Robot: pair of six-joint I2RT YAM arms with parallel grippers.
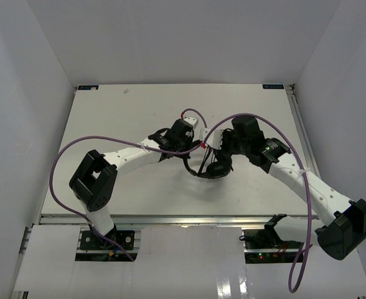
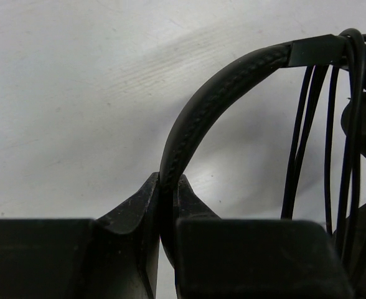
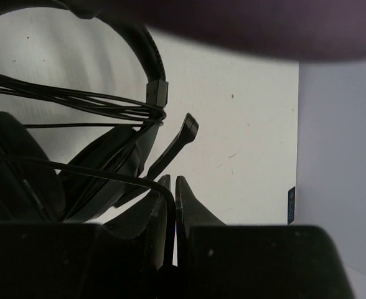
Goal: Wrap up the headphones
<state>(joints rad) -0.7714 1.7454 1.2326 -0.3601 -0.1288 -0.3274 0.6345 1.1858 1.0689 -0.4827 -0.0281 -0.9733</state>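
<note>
Black headphones [image 2: 220, 87] pinched in left hand [image 2: 168, 185] — cable [image 3: 77, 166] seemingly in right hand [image 3: 171, 184].

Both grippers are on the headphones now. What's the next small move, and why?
Probably a release: the right gripper opens and lets go of the cable while the left gripper holds. The left is clamped on the headband, the right pinches the cable, and several strands already cross the band.

The left arm [image 1: 130, 156] and right arm [image 1: 310, 187] have white links, black joints. A thick purple cable [image 1: 54, 171] follows each, with red ties [image 1: 183, 114] far from the bases [image 1: 111, 240]. Fingers [image 2: 132, 215] are matte black.
</note>
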